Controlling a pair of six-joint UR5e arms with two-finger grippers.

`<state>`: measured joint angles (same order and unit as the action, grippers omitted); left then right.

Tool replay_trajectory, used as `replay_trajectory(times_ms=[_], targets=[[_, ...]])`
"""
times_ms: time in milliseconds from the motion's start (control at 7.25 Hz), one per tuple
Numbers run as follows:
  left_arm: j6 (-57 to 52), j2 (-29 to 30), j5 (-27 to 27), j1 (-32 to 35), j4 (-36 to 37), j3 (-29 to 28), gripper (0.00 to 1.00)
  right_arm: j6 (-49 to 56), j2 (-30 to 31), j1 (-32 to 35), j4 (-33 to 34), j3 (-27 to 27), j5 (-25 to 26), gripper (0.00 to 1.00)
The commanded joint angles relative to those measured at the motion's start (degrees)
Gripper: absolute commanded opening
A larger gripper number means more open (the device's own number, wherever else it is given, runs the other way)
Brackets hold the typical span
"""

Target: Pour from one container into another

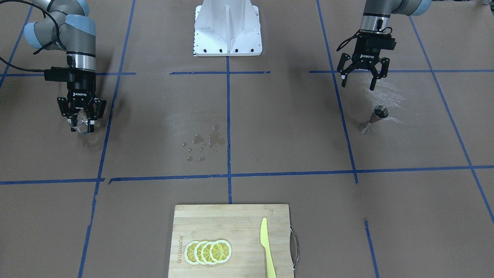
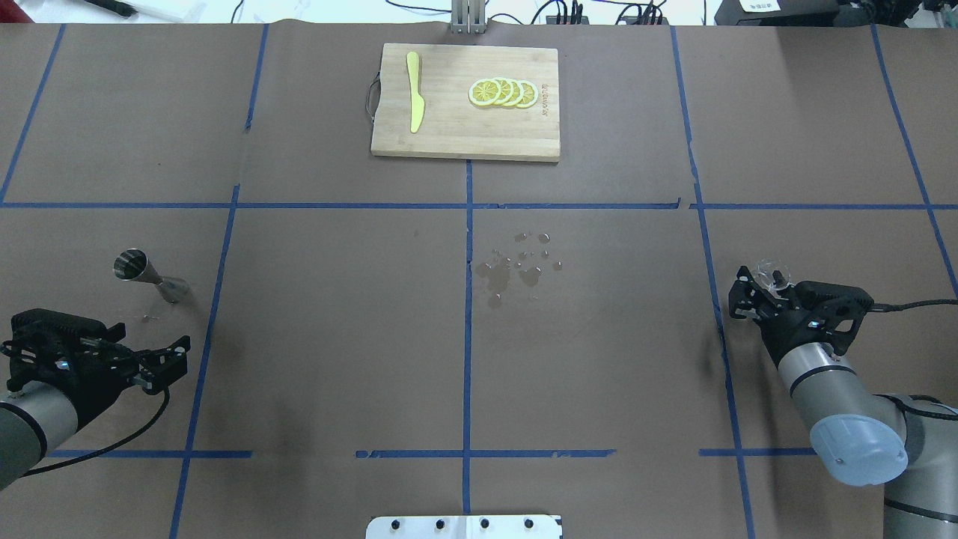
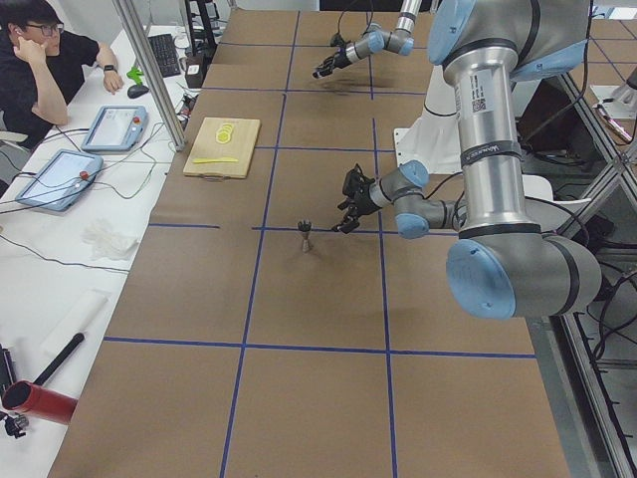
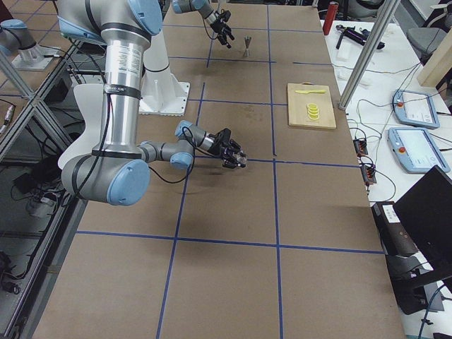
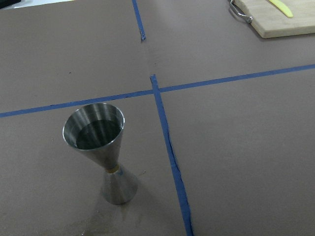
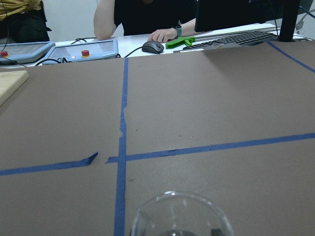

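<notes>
**Small clear glass cup (image 6: 179, 219): slippery, breakable, and sitting in the right pincer**

So the short, rounded, see-through cup is over at the robot's right end of the brown paper-covered surface (image 2: 337, 337). It's clamped between the two fingers of the right pincer (image 1: 81, 126), which points down at the surface. The fingers are closed onto its sides. The wrist view only shows the rim and a bit of wall at the bottom edge. I can't tell if its base touches the surface or hangs just above it.

Handling-wise, my guess is light, stiff, smooth glass. It'll slip or twist if squeezed too gently, and it could chip if knocked. Gripping across the round wall below the rim seems the sane spot, since that leaves the lip free for pouring. I can't make out whether there's liquid in it.

The target is a small silver hourglass-shaped metal jigger (image 5: 101, 147), standing upright at the left end, well apart from the cup. With that narrow foot, I'd bet it tips easily if bumped. The inside of its top cone looks dark and shiny, so maybe there's some liquid in there.

The left pincer (image 1: 358, 85) hangs near the jigger with its fingers spread wide, holding nothing and touching nothing.

Scattered water drops (image 1: 202, 144) mid-surface suggest spills are a real risk.
</notes>
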<state>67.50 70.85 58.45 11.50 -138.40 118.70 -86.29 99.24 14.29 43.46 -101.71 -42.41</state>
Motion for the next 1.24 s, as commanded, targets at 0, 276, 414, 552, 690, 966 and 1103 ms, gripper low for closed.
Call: replay_trajectory(times_ms=[0,276,414,552,690,966,1103], targets=[[-0.2,-0.3,0.2,0.1,0.1,0.5,1.00,0.4,-0.4,-2.1,0.0,0.1,0.2,0.00],[-0.2,-0.3,0.1,0.1,0.1,0.4,1.00,0.5,-0.5,-2.9,0.0,0.5,0.9,0.00],[-0.2,-0.3,0.1,0.1,0.1,0.3,1.00,0.5,-0.5,-3.2,0.0,0.9,1.2,0.00],[-0.2,-0.3,0.1,0.2,0.1,0.2,1.00,0.5,-0.5,-3.3,0.0,0.9,1.5,0.08],[-0.2,-0.3,0.0,0.2,0.1,0.1,1.00,0.5,-0.4,-3.3,0.0,1.2,1.8,0.22],[-0.1,-0.3,0.1,0.2,0.1,0.1,1.00,0.6,-0.4,-3.4,0.2,1.6,2.3,0.39],[-0.1,-0.3,0.0,0.2,0.1,0.1,1.00,0.6,-0.5,-3.4,0.2,1.7,2.9,0.49]])
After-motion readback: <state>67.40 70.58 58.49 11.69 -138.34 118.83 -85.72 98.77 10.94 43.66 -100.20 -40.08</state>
